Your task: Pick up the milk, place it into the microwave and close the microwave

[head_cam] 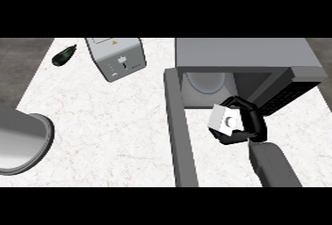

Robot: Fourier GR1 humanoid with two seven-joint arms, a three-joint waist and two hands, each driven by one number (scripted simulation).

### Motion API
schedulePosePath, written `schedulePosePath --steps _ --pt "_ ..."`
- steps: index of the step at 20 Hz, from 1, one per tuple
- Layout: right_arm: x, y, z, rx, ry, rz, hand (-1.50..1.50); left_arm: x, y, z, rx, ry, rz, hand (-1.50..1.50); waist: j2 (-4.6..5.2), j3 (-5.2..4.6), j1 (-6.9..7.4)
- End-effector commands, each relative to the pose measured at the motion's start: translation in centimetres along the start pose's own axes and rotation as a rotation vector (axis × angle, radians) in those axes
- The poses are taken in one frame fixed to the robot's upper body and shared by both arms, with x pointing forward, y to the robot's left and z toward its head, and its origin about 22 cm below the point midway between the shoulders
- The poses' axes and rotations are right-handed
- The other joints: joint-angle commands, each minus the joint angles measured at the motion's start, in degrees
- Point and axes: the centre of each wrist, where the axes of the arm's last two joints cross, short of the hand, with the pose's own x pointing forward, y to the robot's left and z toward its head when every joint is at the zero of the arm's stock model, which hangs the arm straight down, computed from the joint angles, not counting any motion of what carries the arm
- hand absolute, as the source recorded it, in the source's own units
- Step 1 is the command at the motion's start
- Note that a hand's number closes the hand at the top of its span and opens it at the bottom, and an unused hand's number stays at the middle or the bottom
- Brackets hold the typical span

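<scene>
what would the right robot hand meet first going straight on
Holding the milk carton, the right robot hand points into the open microwave; likely its round plate first, depth unclear.

The right hand (pixel 254 125) curls round the milk carton (pixel 225 119), hiding much of it (only two white faces show). Well left of the hand, a grey vessel (pixel 19 145), perhaps a pot, runs off the edge.

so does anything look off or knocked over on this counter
No, the dark eggplant at the far left of the counter just lies as it naturally would. Nothing spilled. The milk is in the right hand before the open microwave, as expected.
</scene>
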Motion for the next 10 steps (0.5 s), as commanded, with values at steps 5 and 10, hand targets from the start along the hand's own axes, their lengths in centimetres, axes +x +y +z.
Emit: schedulePosePath --steps 5,10 --pt "3.7 2.5 -6.4 -0.025 -0.010 0.076 1.50 -0.1 -0.1 1.3 -0.020 -0.027 0.040 -1.50 0.15 0.01 0.66" --pt "3.9 4.2 -8.9 -0.006 0.003 0.229 1.50 -1.0 -0.2 0.2 -0.008 -0.036 0.046 -1.50 0.29 0.01 0.55"
